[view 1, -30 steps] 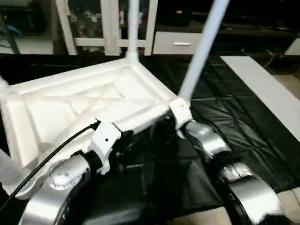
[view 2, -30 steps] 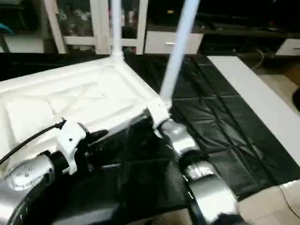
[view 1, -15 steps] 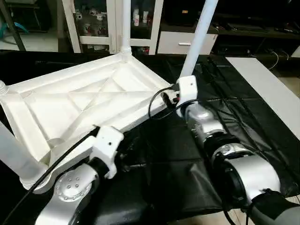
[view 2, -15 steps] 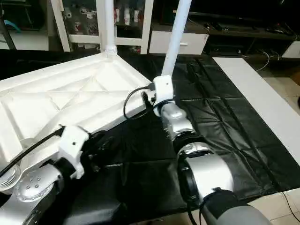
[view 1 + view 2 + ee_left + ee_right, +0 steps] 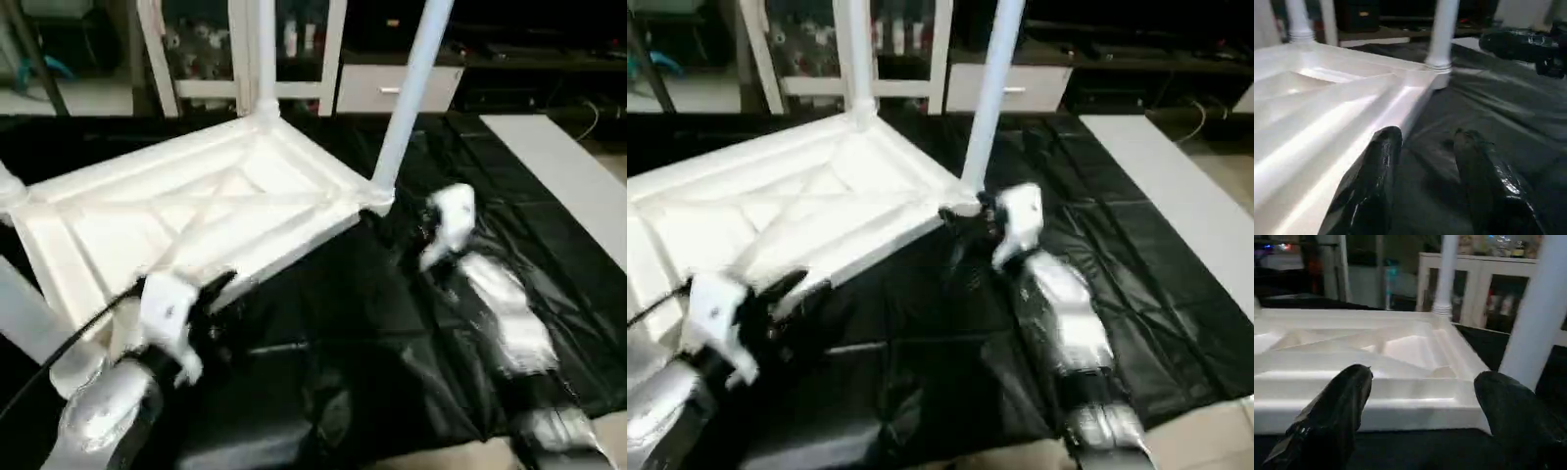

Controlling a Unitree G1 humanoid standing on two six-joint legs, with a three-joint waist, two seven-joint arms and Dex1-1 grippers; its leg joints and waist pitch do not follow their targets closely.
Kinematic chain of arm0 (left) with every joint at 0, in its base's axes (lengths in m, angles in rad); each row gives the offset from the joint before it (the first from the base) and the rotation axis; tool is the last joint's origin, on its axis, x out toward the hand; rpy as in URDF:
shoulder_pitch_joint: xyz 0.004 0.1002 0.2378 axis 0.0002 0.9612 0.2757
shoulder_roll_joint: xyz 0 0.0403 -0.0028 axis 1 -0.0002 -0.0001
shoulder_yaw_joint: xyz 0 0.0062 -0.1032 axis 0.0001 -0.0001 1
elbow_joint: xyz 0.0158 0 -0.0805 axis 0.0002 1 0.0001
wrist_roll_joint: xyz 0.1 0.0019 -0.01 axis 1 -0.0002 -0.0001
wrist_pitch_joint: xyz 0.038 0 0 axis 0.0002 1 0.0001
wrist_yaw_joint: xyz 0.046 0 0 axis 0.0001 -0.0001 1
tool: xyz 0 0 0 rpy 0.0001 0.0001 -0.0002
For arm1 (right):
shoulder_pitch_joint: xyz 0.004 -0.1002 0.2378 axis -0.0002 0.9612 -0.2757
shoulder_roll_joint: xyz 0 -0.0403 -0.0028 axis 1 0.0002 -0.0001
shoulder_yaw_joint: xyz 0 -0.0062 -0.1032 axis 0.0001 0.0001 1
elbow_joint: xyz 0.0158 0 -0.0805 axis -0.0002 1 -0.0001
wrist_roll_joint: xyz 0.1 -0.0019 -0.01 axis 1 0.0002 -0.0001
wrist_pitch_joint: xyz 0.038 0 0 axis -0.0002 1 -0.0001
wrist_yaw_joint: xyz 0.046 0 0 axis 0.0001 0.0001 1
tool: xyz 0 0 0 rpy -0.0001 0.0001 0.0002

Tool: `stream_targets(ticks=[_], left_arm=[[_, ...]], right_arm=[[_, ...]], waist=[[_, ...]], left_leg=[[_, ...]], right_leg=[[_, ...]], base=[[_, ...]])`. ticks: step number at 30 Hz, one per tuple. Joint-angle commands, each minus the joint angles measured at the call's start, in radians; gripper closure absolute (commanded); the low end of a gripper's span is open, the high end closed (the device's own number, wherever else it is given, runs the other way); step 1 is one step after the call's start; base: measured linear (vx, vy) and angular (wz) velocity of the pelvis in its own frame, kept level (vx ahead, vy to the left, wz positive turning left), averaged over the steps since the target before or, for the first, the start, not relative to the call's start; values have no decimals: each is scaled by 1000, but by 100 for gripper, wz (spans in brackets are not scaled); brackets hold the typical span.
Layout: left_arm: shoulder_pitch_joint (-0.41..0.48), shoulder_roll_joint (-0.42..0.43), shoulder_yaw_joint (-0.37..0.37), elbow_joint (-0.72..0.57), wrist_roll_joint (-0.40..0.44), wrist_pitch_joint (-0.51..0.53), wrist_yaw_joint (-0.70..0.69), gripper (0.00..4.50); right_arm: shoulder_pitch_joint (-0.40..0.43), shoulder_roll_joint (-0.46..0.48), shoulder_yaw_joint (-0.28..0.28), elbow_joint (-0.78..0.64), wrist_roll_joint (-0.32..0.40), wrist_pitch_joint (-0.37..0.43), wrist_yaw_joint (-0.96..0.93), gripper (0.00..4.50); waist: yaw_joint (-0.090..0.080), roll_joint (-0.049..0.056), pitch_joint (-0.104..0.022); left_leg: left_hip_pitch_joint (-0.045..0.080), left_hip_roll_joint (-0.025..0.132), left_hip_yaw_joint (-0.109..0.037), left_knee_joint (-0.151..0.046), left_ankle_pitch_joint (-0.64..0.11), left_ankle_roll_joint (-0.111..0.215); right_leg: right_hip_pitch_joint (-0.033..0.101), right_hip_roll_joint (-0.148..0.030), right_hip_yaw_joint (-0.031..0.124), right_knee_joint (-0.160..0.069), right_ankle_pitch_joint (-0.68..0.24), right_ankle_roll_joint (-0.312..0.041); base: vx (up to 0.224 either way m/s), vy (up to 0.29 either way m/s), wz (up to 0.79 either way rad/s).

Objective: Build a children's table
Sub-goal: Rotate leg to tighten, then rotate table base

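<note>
The children's table lies upside down on the black mat, its white X-ribbed tabletop [image 5: 196,211] facing up. White tube legs stand in its corner sockets: one at the far corner [image 5: 263,49], one at the near right corner [image 5: 411,88], one at the left [image 5: 24,323]. My left gripper [image 5: 1427,161] hovers over the mat beside the tabletop's front edge, open, with nothing between its fingers [image 5: 1378,161]. My right gripper [image 5: 958,223] sits just off the near right corner socket, open and empty, its fingers [image 5: 1337,406] wide apart and pointing at the tabletop's side.
A flat white board [image 5: 568,166] lies on the mat at the right. White cabinets and shelves [image 5: 294,59] stand behind the mat. Bare black mat [image 5: 372,323] stretches in front of the tabletop between my two arms.
My right gripper has risen, away from the near right leg's base. My left arm has slid left along the front edge. The view has shifted too.
</note>
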Motion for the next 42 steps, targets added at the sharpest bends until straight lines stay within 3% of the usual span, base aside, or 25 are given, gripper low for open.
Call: stream_targets(ticks=[1, 3, 8, 12, 16, 18, 19, 20, 21, 22, 23, 24, 25, 26, 27, 28, 29, 31, 32, 33, 34, 35, 36, 38, 42], left_arm=[[28, -6, 18, -33, -15, -58, -8, 208], [116, -19, 57, -34, 18, -205, 20, 202], [191, -95, 112, -68, 49, -319, 94, 158], [236, -125, 117, -100, 84, -383, 123, 124], [334, -217, 146, -103, 156, -563, 228, 102], [364, -227, 143, -103, 180, -601, 238, 78], [398, -272, 140, -101, 207, -645, 268, 76], [410, -292, 141, -100, 220, -665, 286, 69], [419, -313, 150, -98, 239, -690, 310, 58], [425, -328, 158, -97, 254, -707, 329, 46], [438, -361, 171, -94, 272, -734, 366, 39], [446, -375, 179, -93, 284, -747, 383, 36], [450, -381, 182, -93, 293, -753, 391, 34], [461, -388, 186, -90, 306, -769, 404, 26], [464, -395, 189, -87, 306, -773, 412, 12], [467, -404, 195, -81, 309, -780, 429, 12], [468, -409, 199, -78, 312, -783, 439, 12], [450, -415, 225, -59, 309, -784, 461, 12], [433, -392, 222, -49, 295, -766, 439, 12], [415, -373, 221, -40, 290, -755, 428, 12], [390, -358, 216, -32, 261, -741, 414, 12], [374, -343, 209, -28, 239, -724, 402, 12], [331, -309, 204, -18, 202, -697, 389, 12], [272, -260, 210, 7, 149, -643, 370, 12], [183, -185, 248, 77, 98, -590, 333, 12]], right_arm=[[31, -19, 26, -90, 14, 38, 26, 68], [129, -40, 45, -232, 18, 106, 48, 68], [190, -51, 59, -343, 37, 192, 14, 68], [212, -58, 68, -382, 44, 218, 6, 68], [235, -59, 61, -423, 39, 256, 3, 68], [238, -59, 58, -428, 39, 263, 3, 68], [243, -64, 59, -438, 40, 272, 0, 68], [246, -67, 60, -444, 42, 278, -4, 68], [248, -69, 62, -448, 43, 281, -6, 68], [250, -70, 62, -451, 44, 283, -8, 68], [251, -72, 59, -455, 44, 289, -8, 68], [252, -72, 58, -457, 44, 291, -8, 68], [252, -72, 58, -457, 45, 292, -8, 68], [251, -70, 57, -458, 44, 295, -8, 68], [248, -70, 56, -455, 44, 296, -7, 68], [243, -69, 55, -451, 43, 295, -8, 68], [241, -69, 54, -448, 43, 294, -8, 68], [235, -67, 54, -443, 42, 294, -9, 68], [235, -67, 53, -442, 43, 295, -9, 68], [235, -68, 53, -444, 45, 297, -11, 68], [235, -69, 52, -445, 47, 298, -12, 68], [235, -69, 51, -443, 48, 298, -13, 68], [233, -66, 48, -436, 48, 297, -14, 68], [229, -64, 46, -422, 45, 291, -12, 68], [222, -61, 43, -409, 42, 285, -16, 68]], waist=[[0, 15, -56], [1, 15, -49], [-2, 8, -41], [-8, 8, -38], [-16, 11, -32], [-28, 22, -25], [-40, 23, -19], [-46, 25, -13], [-43, 31, -6], [-15, 39, 8], [62, 32, 7], [50, -30, -5], [27, -71, -19], [32, -32, -7], [26, -30, -14], [38, -27, -11], [32, -16, -27], [24, 8, -24], [15, 15, -18], [8, 4, -21], [9, 11, -14], [4, 8, -8], [2, 7, -12], [-2, 7, -19], [-10, 11, -24]], left_leg=[[20, 26, -18, -89, -425, -31], [19, 27, -20, -91, -462, -31], [27, 24, -29, -89, -527, -47], [26, 24, -39, -93, -563, -56], [33, 22, -47, -94, -623, -60], [37, 29, -60, -111, -697, -63], [47, 34, -63, -120, -763, -66], [40, 45, -65, -141, -816, -69], [24, 57, -64, -166, -845, -72], [-44, 94, -40, -250, -936, -77], [-93, 86, 30, -248, -920, -59], [31, 48, 41, -121, -738, -82], [112, -2, 13, 66, -533, -66], [47, -36, -83, 127, -137, -4], [28, -34, -93, 125, -92, -10], [32, -15, -103, 80, -150, -35], [46, 22, -95, -38, -364, -79], [45, 32, -87, -71, -459, -58], [45, 32, -85, -80, -522, -62], [41, 29, -83, -78, -526, -62], [39, 27, -86, -84, -551, -69], [45, 20, -89, -82, -615, -81], [48, 19, -93, -81, -622, -85], [45, 13, -96, -81, -599, -81], [24, 17, -96, -93, -516, -84]], right_leg=[[25, -24, 28, -82, -366, -118], [21, -25, 29, -96, -448, -87], [5, -21, 22, -117, -601, -23], [8, -22, 12, -126, -642, 5], [7, -18, -6, -146, -668, 16], [20, -12, -27, -151, -635, 7], [24, -2, -49, -158, -607, 1], [45, 5, -64, -147, -561, -7], [67, 7, -67, -113, -515, -20], [131, 14, -72, 43, -403, -47], [146, 13, -41, 148, -327, -36], [16, -10, 35, 28, -793, 62], [-88, -59, 39, -127, -1066, 112], [-44, -139, 141, -173, -1235, 50], [-13, -138, 120, -153, -1185, 37], [7, -129, 102, -127, -1081, 13], [17, -11, 50, -33, -551, -48], [33, -16, 48, -40, -353, -101], [35, -22, 46, -55, -396, -111], [42, -25, 45, -60, -417, -106], [40, -27, 46, -64, -458, -97], [31, -34, 44, -83, -576, -60], [33, -39, 44, -84, -597, -51], [36, -40, 43, -86, -589, -41], [57, -41, 39, -74, -459, -70]], base=[[0, 0, 0], [0, 0, 0], [0, 0, 0], [0, 0, 0], [-13, 9, -2], [0, 0, 0], [0, 0, 0], [-61, 22, -5], [-61, 22, -5], [-106, -1, 0], [-107, -48, 15], [-107, -48, 15], [24, -132, 13], [30, -80, -2], [30, -80, -2], [0, 0, 0], [-65, 21, 18], [-70, 15, 18], [-54, 23, 6], [-54, 23, 6], [0, 0, 0], [0, 0, 0], [0, 0, 0], [0, 0, 0], [0, 0, 0]])
